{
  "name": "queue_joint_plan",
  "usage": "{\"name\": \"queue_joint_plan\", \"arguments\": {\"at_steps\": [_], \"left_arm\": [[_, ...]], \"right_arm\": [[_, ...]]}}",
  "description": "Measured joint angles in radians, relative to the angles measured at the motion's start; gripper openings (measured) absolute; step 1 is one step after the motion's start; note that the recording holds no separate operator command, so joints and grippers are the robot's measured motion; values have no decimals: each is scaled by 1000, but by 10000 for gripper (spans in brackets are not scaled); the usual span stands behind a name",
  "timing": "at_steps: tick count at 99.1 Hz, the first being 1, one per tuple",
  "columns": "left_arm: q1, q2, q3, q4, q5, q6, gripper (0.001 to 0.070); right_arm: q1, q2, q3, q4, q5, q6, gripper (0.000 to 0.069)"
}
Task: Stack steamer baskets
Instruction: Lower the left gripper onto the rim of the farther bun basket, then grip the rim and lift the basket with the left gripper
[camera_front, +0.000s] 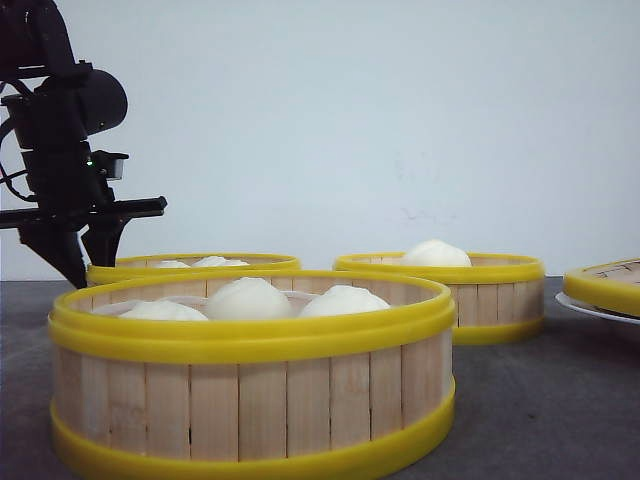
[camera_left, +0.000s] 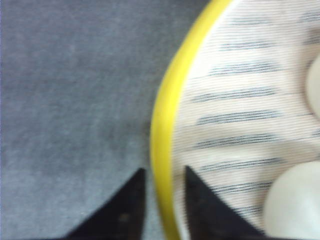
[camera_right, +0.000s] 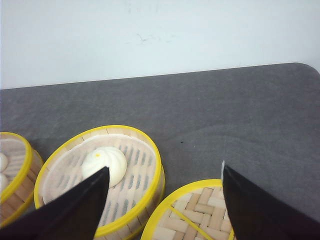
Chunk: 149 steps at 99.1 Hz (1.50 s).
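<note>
Three steamer baskets with white buns stand on the grey table. The nearest basket (camera_front: 250, 400) fills the front view. Behind it are the back-left basket (camera_front: 200, 264) and the back-right basket (camera_front: 470, 290) with one bun. My left gripper (camera_front: 88, 262) is down at the back-left basket's left edge. In the left wrist view it (camera_left: 165, 170) is open, and its fingers straddle the yellow rim (camera_left: 162, 125), one outside and one inside, with small gaps on both sides. My right gripper (camera_right: 165, 167) is wide open and empty, above the one-bun basket (camera_right: 100, 175) and the lid.
A flat woven lid (camera_front: 608, 283) with a yellow rim lies on a white plate (camera_front: 590, 310) at the right, also under the right gripper as lid (camera_right: 200, 215). A white wall stands behind the table. Another basket's edge (camera_right: 12, 170) shows beside the one-bun basket.
</note>
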Motion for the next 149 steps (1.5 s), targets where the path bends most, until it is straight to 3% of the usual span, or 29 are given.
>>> {"name": "queue_joint_plan", "arguments": {"at_steps": [12, 41, 64, 79, 104, 136, 149], "left_arm": [[3, 0, 0, 2, -4, -2, 28], [12, -79, 0, 78, 9, -25, 23], [42, -364, 0, 93, 133, -52, 23], [35, -506, 0, -37, 215, -51, 23], [-85, -597, -1, -235, 253, -10, 23], [-246, -595, -225, -172, 231, 1, 23], [-288, -594, -294, -136, 180, 0, 23]], "right_arm": [[0, 0, 0, 0, 0, 0, 442], [0, 0, 0, -9, 2, -7, 442], [0, 0, 0, -9, 2, -8, 442], [0, 0, 0, -9, 2, -8, 442], [0, 0, 0, -9, 1, -8, 442], [0, 0, 0, -11, 1, -8, 442], [0, 0, 0, -12, 1, -8, 442]]}}
